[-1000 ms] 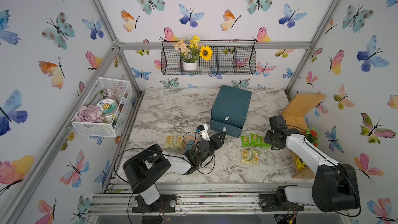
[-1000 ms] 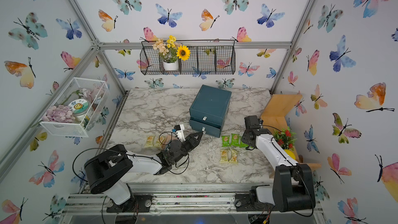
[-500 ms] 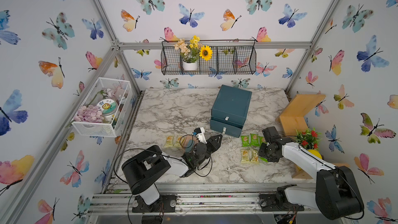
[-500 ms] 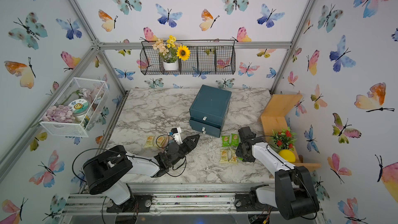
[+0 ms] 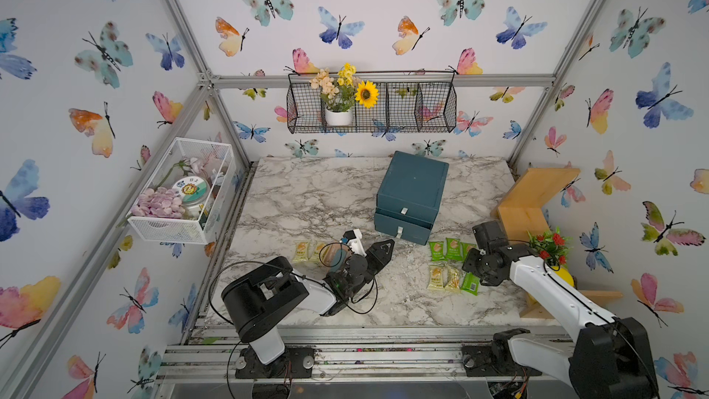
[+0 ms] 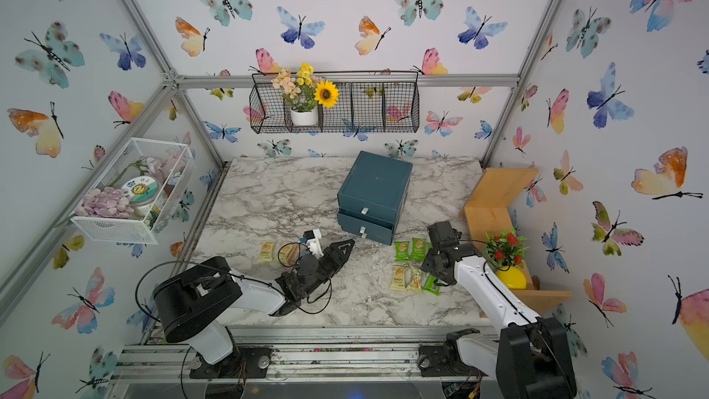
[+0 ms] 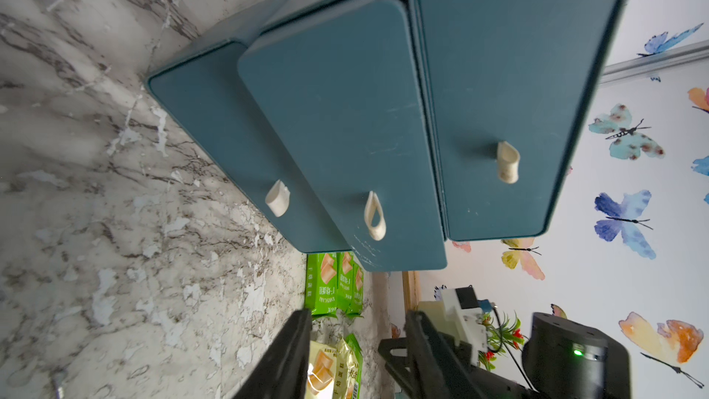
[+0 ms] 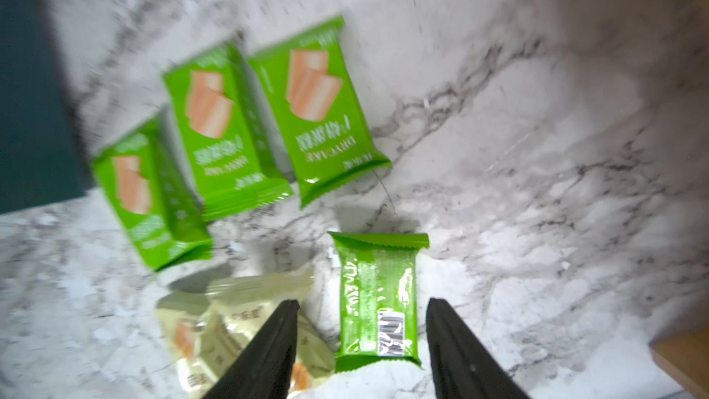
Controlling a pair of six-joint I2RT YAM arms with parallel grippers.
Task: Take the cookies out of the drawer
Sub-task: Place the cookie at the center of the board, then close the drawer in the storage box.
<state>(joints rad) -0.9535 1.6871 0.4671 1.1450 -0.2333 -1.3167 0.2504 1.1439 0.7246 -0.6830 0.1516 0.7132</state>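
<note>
Cookies (image 8: 314, 109), right wrist view: three green packets lie face up in a row on the marble-print tabletop (image 8: 537, 128), ahead of the right gripper (image 8: 360, 300). A fourth green one lies barcode side up on the surface under the gap between the fingers, not pinched. Pale yellow packets sit under and beside one finger (image 8: 272, 339). Jaws apart, holding nothing. Picture blurred. Dark teal edge of the drawer unit (image 8: 30, 90) shows past the green row

Left wrist view: left gripper (image 7: 358, 314) has its jaws apart and empty, aimed at the drawer unit (image 7: 498, 71) a little way ahead. Three drawer fronts, each with a pale loop handle. The middle drawer (image 7: 337, 128) sticks out further than the other two, inside hidden. Green and yellow cookies lie beyond the fingertips, past the unit's corner. Marble print worn, with white flaked patches

Both top views: left gripper (image 5: 387, 246) is low over bare tabletop (image 5: 307, 193), the drawer unit just ahead of its tips. Two or so yellow packets (image 5: 301, 252) lie back beside its wrist, on its left. Right arm (image 5: 544, 285) bends over the other cookies (image 6: 402, 251), fingertips hidden under the wrist. Walls (image 6: 383, 13) are papered with watercolour butterflies, with an aluminium frame (image 5: 498, 80). Black wire basket (image 5: 433, 109) with a flower pot (image 5: 338, 117) hangs on the back wall and a white mesh basket (image 5: 169, 230) on the left wall. Wooden shelf (image 5: 537, 186) and a red-flowered plant (image 5: 548, 243) stand to the right of the right gripper
</note>
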